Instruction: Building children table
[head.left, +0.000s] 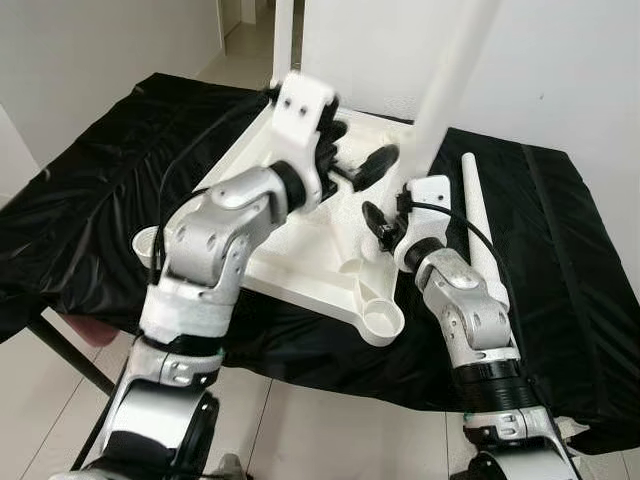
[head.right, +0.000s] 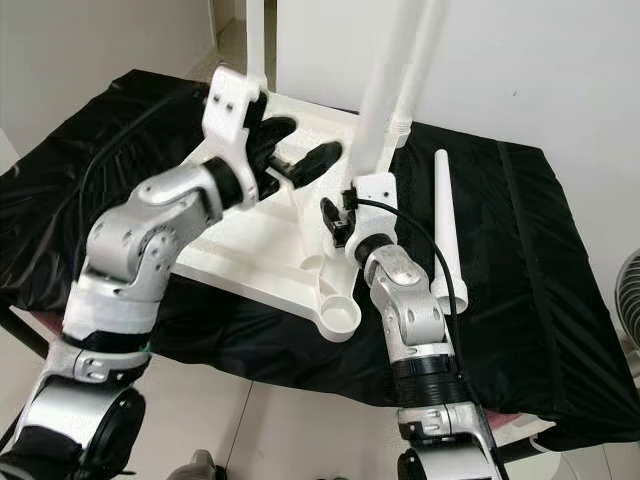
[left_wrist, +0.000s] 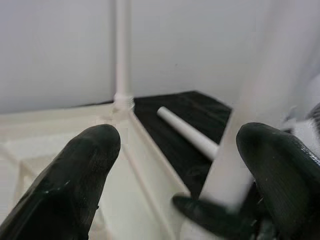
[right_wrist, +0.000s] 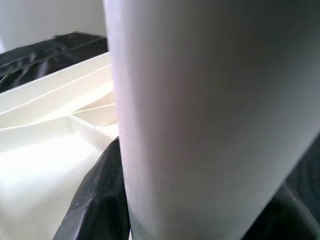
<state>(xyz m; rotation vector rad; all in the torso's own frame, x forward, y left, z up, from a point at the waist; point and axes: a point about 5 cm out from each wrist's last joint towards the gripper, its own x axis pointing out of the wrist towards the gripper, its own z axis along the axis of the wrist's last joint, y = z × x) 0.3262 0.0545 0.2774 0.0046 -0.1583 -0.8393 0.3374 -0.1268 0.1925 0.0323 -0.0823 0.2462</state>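
A white plastic tabletop (head.right: 250, 245) lies upside down on a black cloth (head.right: 560, 290). Two white legs stand upright in its far corners: one (head.right: 255, 40) at the far left, another (head.right: 420, 60) at the far right. The right gripper (head.right: 340, 222) is clamped around a third leg (head.right: 385, 80), holding it upright over the tabletop. The left gripper (head.right: 300, 150) hovers beside that leg, fingers (left_wrist: 75, 175) apart. A fourth leg (head.right: 443, 225) lies loose on the cloth, just beside the right arm. The near corner socket (head.right: 340, 317) is empty, so roughly half the assembly seems left.
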